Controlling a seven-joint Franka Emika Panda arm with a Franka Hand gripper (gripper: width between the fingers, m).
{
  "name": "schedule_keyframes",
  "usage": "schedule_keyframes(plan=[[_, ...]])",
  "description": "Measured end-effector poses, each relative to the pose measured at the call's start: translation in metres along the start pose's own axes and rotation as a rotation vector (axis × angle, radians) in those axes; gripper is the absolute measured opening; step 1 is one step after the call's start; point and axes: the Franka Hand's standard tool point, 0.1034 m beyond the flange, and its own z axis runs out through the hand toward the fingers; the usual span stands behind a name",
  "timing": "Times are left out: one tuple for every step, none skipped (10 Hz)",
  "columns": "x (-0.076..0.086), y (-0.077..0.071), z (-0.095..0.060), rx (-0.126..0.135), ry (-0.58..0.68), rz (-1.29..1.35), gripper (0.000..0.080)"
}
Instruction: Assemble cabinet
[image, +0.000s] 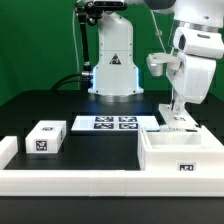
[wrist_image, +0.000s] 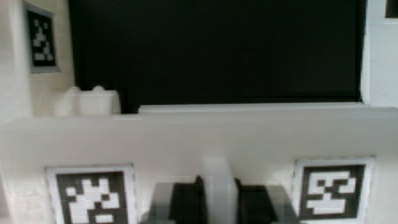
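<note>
The large white plastic cabinet box (image: 165, 157) lies directly under our gripper (image: 176, 119). Its fingers (wrist_image: 178, 205) stand narrowly apart astride a white ridge of it, and they pinch it.

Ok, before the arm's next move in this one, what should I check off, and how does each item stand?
1. The gripper reaches the cabinet: ok, it is down at the far wall.
2. The fingers sit either side of a white ridge: ok, seen in the wrist view.
3. Grip closed firmly: ok.
4. The small tagged block is clear of the arm: ok, it stands apart toward the exterior view's left.
5. The marker board is uncovered: ok.
</note>
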Motion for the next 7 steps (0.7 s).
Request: schedule_keyframes(plan=[[0.0,0.0002,0.0007,0.004,-0.002,0.0,0.0062],[0.0012,0.0011,0.0018,0.005,-0.001,0.0,0.0062],[0.0036,0.0032,0.0018,0.003,0.001,0.001,0.0062],[0.0055,0.0039,0.0021,0.002,0.003,-0.002,0.0062],[0.0066,0.0042,0.0019,-0.001,0.005,-0.004,0.0062],[0.0068,0.0036,0.0025,-0.003,0.008,-0.005,0.0062],[0.0068,0.0041,0.0022,-0.003,0.008,-0.005,0.0062]])
